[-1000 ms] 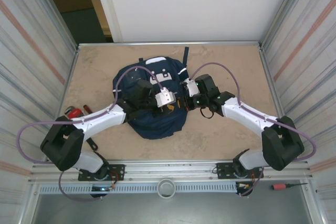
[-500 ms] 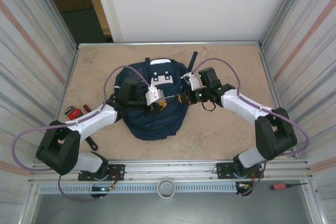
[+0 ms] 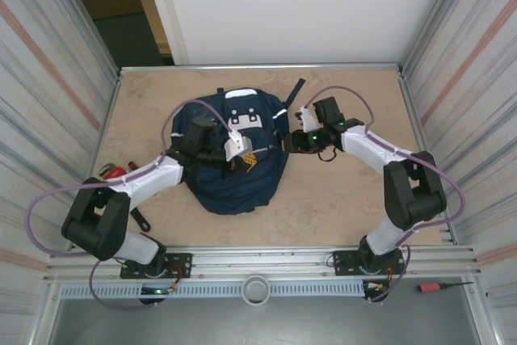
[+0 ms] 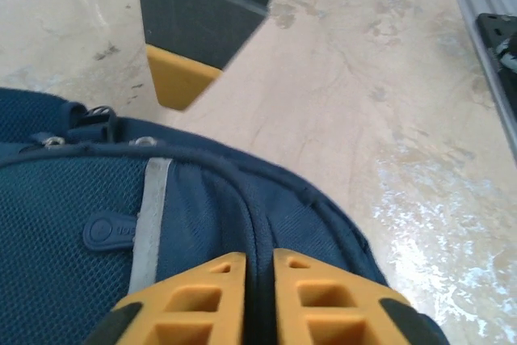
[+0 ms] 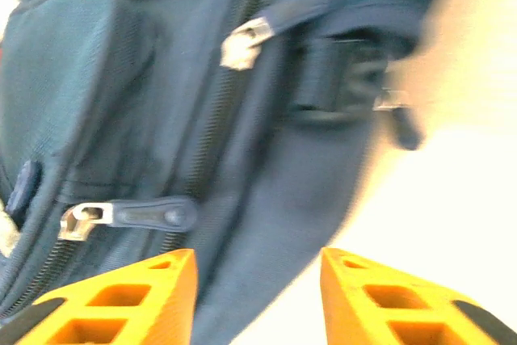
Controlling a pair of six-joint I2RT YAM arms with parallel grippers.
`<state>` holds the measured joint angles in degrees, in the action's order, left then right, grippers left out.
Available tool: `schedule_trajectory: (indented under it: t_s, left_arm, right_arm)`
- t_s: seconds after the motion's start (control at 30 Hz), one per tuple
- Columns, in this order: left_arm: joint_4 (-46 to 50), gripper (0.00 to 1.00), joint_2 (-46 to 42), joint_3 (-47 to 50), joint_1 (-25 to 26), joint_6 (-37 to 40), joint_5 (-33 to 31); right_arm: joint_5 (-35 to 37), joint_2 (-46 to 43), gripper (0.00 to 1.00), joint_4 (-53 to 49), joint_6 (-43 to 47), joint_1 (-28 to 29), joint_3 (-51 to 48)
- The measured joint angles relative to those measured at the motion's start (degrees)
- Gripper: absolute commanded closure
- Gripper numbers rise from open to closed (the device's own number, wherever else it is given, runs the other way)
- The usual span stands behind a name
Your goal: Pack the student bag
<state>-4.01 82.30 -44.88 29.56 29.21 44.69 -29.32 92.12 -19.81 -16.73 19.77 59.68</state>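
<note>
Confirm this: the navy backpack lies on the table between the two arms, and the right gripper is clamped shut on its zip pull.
Wrong on the grip. The right wrist view shows the right gripper open, fingers apart, the zip pull beyond them, not gripped. The student bag does lie on the table between the two arms.

Fixed camera looks down over the whole table (image 3: 347,199); both wrist cameras close in on the same student bag (image 3: 238,187).
</note>
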Motion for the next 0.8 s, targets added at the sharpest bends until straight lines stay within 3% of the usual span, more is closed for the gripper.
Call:
schedule_trajectory:
  t_s: [0.07,0.1,0.27,0.33,0.37,0.43,0.5,0.57,0.67,0.8]
  left_arm:
    - [0.0,0.56,0.0,-0.1,0.7,-0.9,0.6]
    - [-0.1,0.51,0.0,-0.1,1.0,-1.6,0.6]
    - [-2.3,0.35,-2.6,0.9,1.3,-6.9,-4.2]
    - [-3.9,0.3,-5.7,2.6,1.2,-9.7,-7.5]
    - [-4.9,0.29,-7.8,3.8,0.9,-11.3,-9.4]
    - [-6.4,0.28,-11.4,5.6,0.4,-14.3,-12.8]
    - [-7.2,0.27,-14.9,7.2,-0.7,-17.6,-16.9]
    - [-7.4,0.27,-17.1,8.0,-1.8,-20.5,-20.6]
    - [-7.1,0.25,-20.1,9.4,-3.2,-24.2,-25.9]
    - [-7.1,0.22,-24.6,12.2,-6.4,-29.9,-32.7]
  right_arm:
    - [1.7,-1.2,0.29,0.0,-2.2,-2.6,-1.2]
    - [2.4,-1.1,0.26,0.5,-3.6,-3.5,-1.2]
    - [3.1,4.5,0.18,5.0,-10.8,-4.8,2.5]
    - [2.4,9.8,0.2,6.9,-13.0,-4.3,6.9]
    - [2.1,13.2,0.24,7.8,-14.0,-3.7,10.0]
    - [1.7,18.9,0.41,8.9,-15.0,-2.4,15.7]
    - [1.5,24.0,0.68,9.1,-15.5,-1.1,21.1]
    - [2.4,26.4,0.87,9.2,-15.4,-0.5,23.1]
    - [3.7,25.8,0.92,9.9,-15.4,-1.7,20.3]
    - [4.5,19.1,0.9,10.5,-14.3,-4.4,10.9]
